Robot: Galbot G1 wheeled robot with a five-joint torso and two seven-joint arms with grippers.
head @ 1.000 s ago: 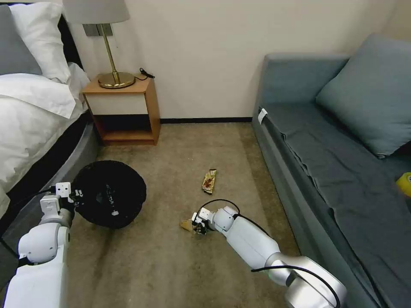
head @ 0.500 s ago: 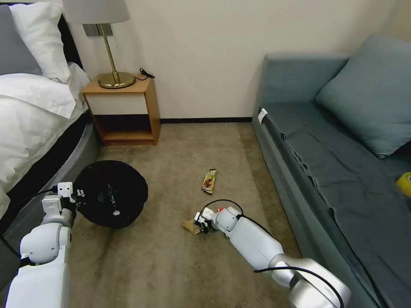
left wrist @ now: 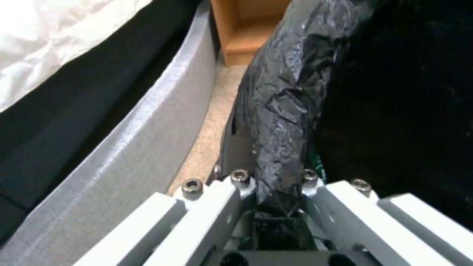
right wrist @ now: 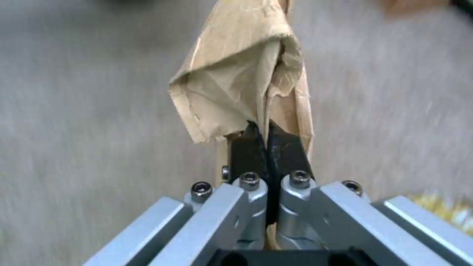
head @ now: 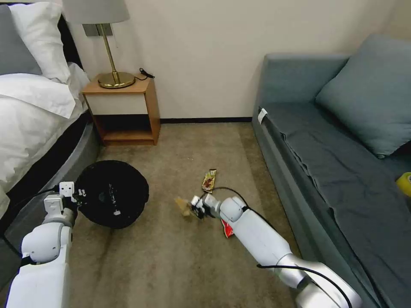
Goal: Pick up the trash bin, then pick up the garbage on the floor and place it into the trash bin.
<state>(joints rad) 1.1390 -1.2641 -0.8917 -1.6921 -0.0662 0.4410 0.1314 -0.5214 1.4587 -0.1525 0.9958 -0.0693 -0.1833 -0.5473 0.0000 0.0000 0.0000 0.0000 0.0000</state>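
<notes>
Over the last second the right gripper (head: 195, 208) has come up off the carpet (head: 180, 265) with the crumpled tan paper wrapper (head: 185, 206) and swung it left and farther out, toward the trash bin (head: 112, 198); a second ago the same wrapper lay flat on the floor under the fingers. In the right wrist view the black pads (right wrist: 249, 147) are pressed together on a fold of the paper, which stands up past the fingertips, so the pinch looks firm, though it takes in just 1 edge of the sheet. The arm's move has also uncovered a red snack packet (head: 227, 229) on the carpet just beside the forearm, on its near side. The gold-brown candy wrapper (head: 209, 180) lies where it was, a little farther out than the gripper and well clear of the sofa (head: 299, 171). The left gripper (head: 72, 199) keeps its hold on the near-left rim of the bin, its jaws clamped on the black liner in the left wrist view, and the bin has barely shifted, sitting between the bed (head: 38, 128) and the open floor with its mouth tipped toward the robot. I judge this the carry stage for 1 piece: the wrapper is clear of the floor but well short of the bin's mouth, with at least 2 pieces left on the carpet.
</notes>
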